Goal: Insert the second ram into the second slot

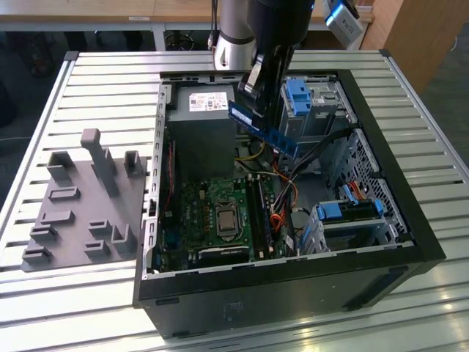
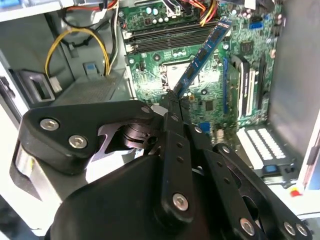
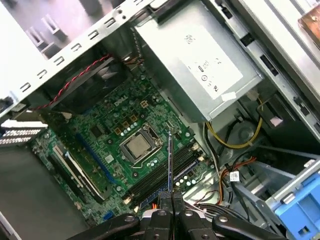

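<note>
We find the gripper (image 1: 253,89) pressed together on the middle of the second ram (image 1: 282,141), pinching it flat between its fingertips; both wrist views confirm the hold on the gripper (image 2: 173,102) (image 3: 172,202). On the exterior view's clock face the stick hangs in the air at about twelve o'clock from the memory slots (image 1: 258,209), well apart from them. It lies inside the outline of the open case (image 1: 293,290) and slopes from ten o'clock down toward four o'clock. In the second wrist view the ram (image 2: 202,55) reaches out over the motherboard (image 1: 209,213) toward the slots (image 2: 165,36). In the first wrist view it shows edge-on (image 3: 170,160) as a thin line crossing the slots (image 3: 155,175). In our judgement the main risk is a skewed descent: a stick tilted or turned off the slot line could land on a neighbouring slot or jam on one end. The cable bundle (image 1: 282,205), just beside the slots at three o'clock, could snag a free end. A grip on the middle alone may let the stick pivot. We cannot tell which slot is occupied, how the slot latches stand, or which way the stick's notch faces.
</note>
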`<state>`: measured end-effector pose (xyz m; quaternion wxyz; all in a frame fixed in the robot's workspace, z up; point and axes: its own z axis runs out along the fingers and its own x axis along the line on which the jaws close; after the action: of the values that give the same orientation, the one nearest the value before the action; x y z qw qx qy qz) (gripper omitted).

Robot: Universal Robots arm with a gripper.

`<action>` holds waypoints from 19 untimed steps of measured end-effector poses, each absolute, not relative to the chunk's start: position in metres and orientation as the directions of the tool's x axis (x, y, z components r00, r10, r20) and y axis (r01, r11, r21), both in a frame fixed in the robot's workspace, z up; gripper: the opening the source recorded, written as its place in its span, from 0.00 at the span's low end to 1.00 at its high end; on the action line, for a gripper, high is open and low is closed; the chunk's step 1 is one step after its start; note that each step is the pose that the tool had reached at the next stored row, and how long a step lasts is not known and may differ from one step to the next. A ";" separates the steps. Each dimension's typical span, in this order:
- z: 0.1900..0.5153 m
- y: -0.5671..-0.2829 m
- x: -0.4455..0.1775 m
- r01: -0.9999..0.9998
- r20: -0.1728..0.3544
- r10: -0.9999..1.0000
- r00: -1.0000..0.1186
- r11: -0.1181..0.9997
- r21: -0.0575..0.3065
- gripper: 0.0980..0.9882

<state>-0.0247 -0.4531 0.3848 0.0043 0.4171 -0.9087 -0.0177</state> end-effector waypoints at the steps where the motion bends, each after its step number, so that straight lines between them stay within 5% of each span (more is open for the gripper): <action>1: 0.385 -0.453 -0.025 -0.746 -0.007 -0.746 -0.665 0.665 0.036 0.03; 19: 0.383 -0.453 -0.025 -0.492 -0.007 -0.492 -0.871 0.870 0.036 0.03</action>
<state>-0.0247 -0.4532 0.3829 0.0013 0.2542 -0.9670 -0.0181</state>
